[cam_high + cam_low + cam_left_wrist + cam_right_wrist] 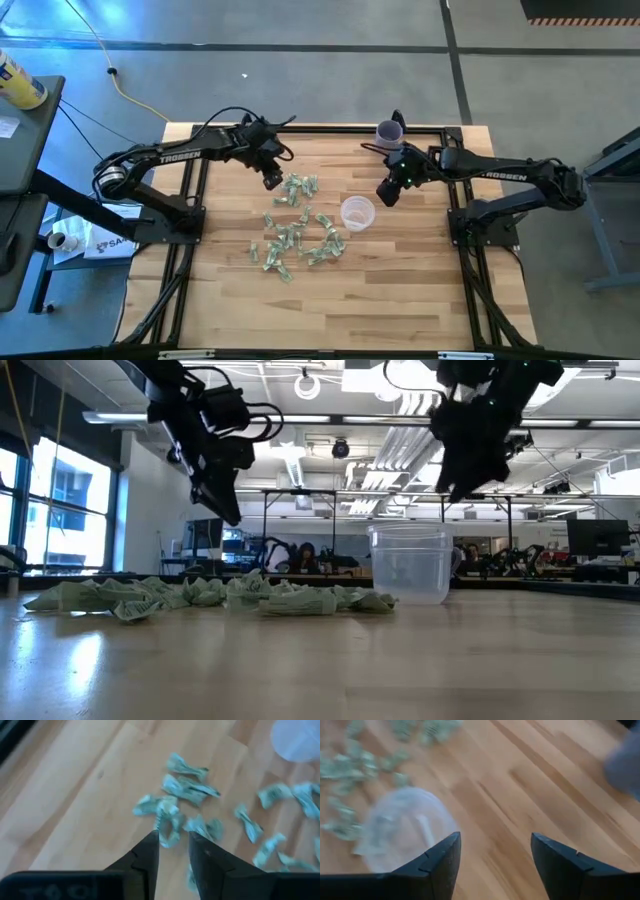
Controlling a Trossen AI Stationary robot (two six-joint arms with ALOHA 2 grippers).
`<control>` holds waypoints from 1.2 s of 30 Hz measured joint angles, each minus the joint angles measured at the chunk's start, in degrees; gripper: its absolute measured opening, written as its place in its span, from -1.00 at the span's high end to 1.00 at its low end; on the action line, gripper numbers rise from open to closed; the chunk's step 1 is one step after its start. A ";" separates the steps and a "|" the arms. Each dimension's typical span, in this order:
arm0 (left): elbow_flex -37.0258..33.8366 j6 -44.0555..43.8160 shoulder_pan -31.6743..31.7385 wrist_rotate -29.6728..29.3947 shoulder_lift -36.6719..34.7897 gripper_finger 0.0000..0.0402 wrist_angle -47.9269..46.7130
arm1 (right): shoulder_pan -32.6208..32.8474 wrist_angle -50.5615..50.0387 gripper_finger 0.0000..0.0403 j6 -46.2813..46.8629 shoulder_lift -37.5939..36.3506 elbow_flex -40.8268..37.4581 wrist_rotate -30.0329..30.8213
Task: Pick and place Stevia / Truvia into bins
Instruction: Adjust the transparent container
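Clear cup (pixel 357 212) looks empty beside packets (pixel 296 236); left gripper (pixel 272 181) slightly parted, right gripper (pixel 387 193) open.

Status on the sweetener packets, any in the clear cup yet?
Done: nothing visible; the clear cup looks empty in the low view. In hand: nothing; the left gripper hangs over the far end of the packets, fingers parted and empty, and the right gripper is open beside the cup. Left: the whole pile.

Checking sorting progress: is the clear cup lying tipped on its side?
No, the clear cup stands upright on the table, beside the packets.
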 joint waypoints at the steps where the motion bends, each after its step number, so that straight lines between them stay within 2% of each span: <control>1: 0.00 1.05 -0.67 0.37 -0.29 0.34 -0.66 | 0.66 1.84 -0.13 -1.48 0.57 0.55 -0.44; 5: 0.00 3.75 -3.18 -0.12 -0.72 0.42 -2.91 | 3.66 2.33 -0.08 -10.44 4.57 4.86 1.29; 9: 0.00 3.25 -4.92 -1.43 -0.72 0.49 -4.94 | 7.18 -6.47 -0.03 -18.38 8.76 10.17 2.98; 12: -0.09 2.92 -6.02 -1.42 -0.72 0.53 -6.07 | 9.95 -14.55 0.02 -18.81 10.24 12.14 5.21; 16: -1.02 2.92 -7.01 -2.09 -0.72 0.57 -6.43 | 13.07 -19.17 0.10 -11.48 10.03 9.86 6.09; 20: -1.43 1.86 -7.90 -3.32 -0.72 0.60 -6.80 | 14.84 -15.09 0.19 -2.21 10.29 5.27 4.05; 23: -1.51 -0.85 -9.44 -3.92 -0.94 0.62 -7.11 | 15.01 -11.20 0.22 1.93 10.13 5.26 4.27; 29: -1.51 -6.76 -14.29 -4.75 -1.17 0.62 -6.65 | 13.16 -8.79 0.17 1.91 10.56 5.47 4.87; 32: -1.51 -8.47 -16.93 -7.42 -1.17 0.62 -6.63 | 11.22 -4.83 0.12 0.80 11.70 5.43 4.24; 36: -1.51 -11.74 -18.18 -9.37 -1.17 0.62 -6.66 | 8.67 -2.23 0.07 -1.26 14.10 5.44 1.16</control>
